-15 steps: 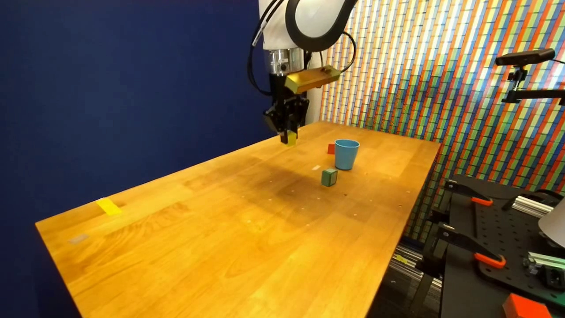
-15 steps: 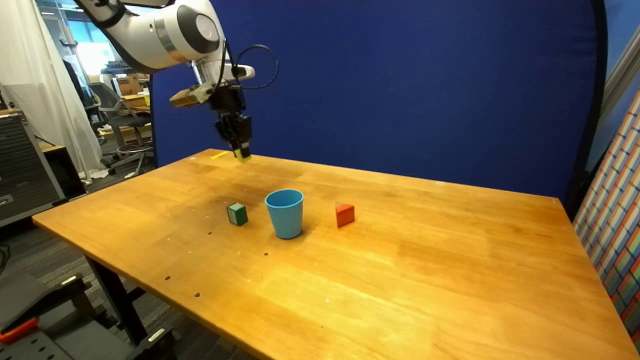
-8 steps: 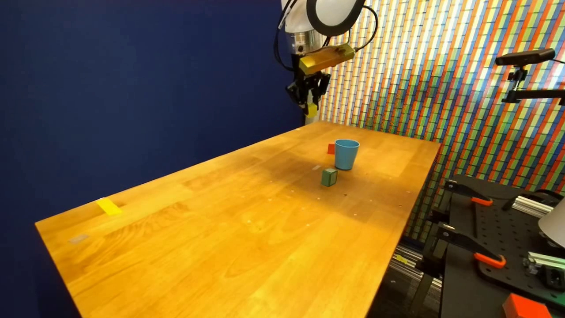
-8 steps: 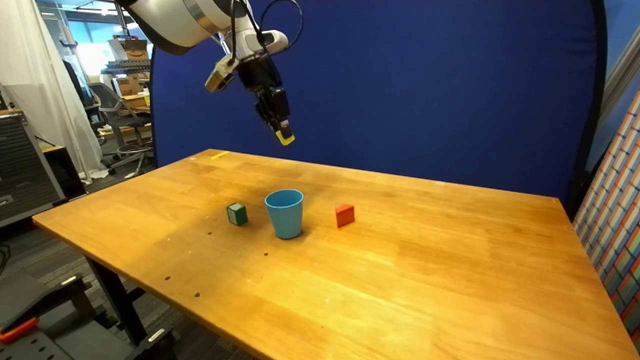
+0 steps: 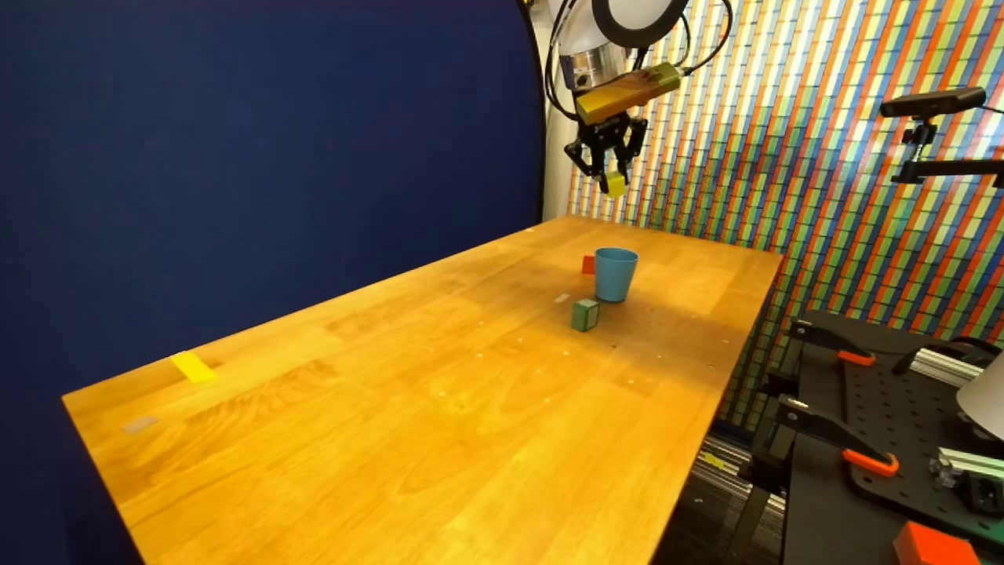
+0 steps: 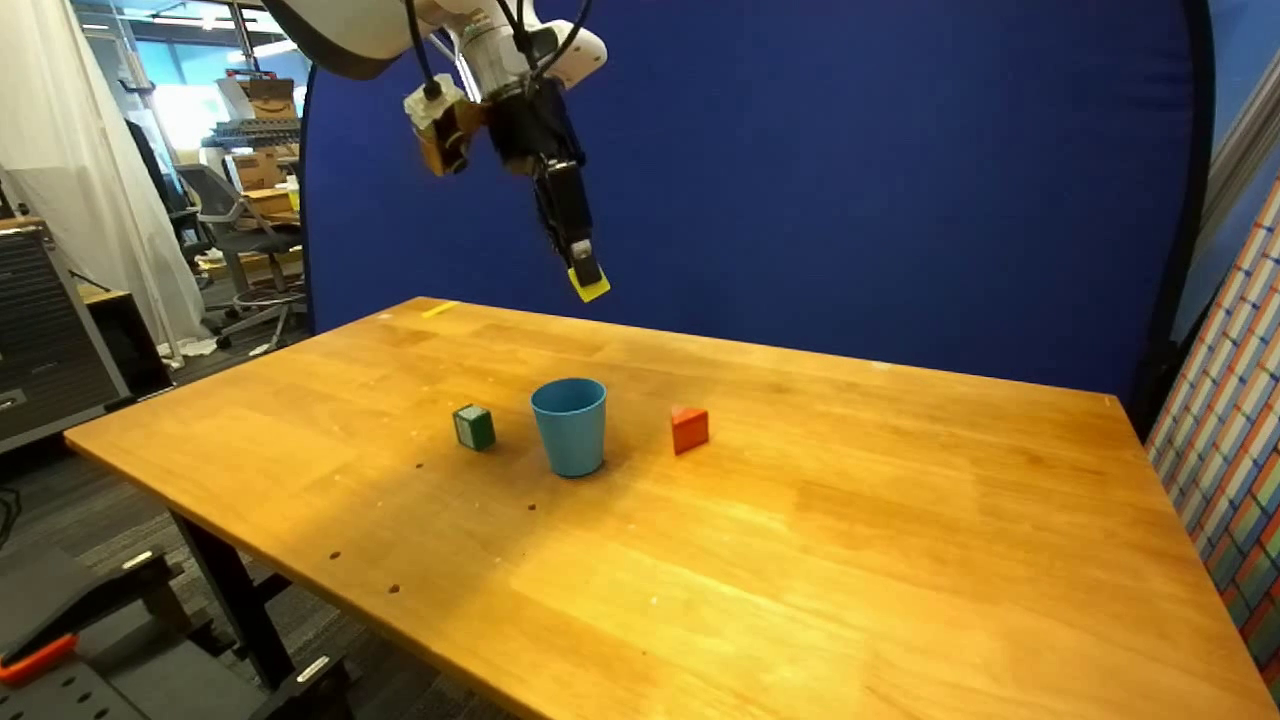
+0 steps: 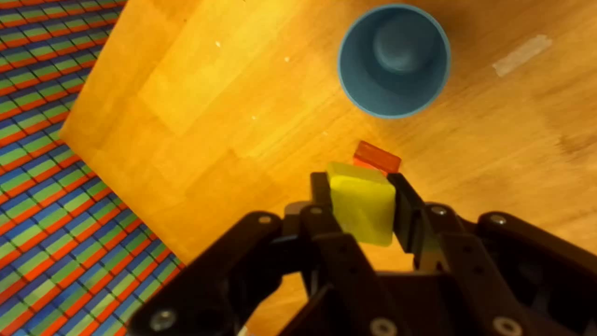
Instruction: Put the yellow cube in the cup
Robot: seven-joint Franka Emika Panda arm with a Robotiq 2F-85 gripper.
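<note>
So, cube [image 7: 363, 207] in gripper [image 5: 613, 179], held above table [image 6: 900, 550].
Pinched between the fingertips [image 7: 406, 205], lower end poking out; cup [image 6: 572, 430] lower down, upright on the table, well in from edges and corners.

One gripper [image 5: 614, 179] with two fingers [image 7: 320, 186] is seen, and one yellow cube [image 7: 363, 210] and one light-blue cup [image 6: 573, 437] are counted. On the one wooden table [image 6: 850, 570], one green block [image 6: 474, 429], one orange-red block [image 6: 690, 431] and one yellow tape strip [image 5: 194, 366] are found. Two orange-tipped clamps [image 5: 871, 462] are shown in an exterior view.
</note>
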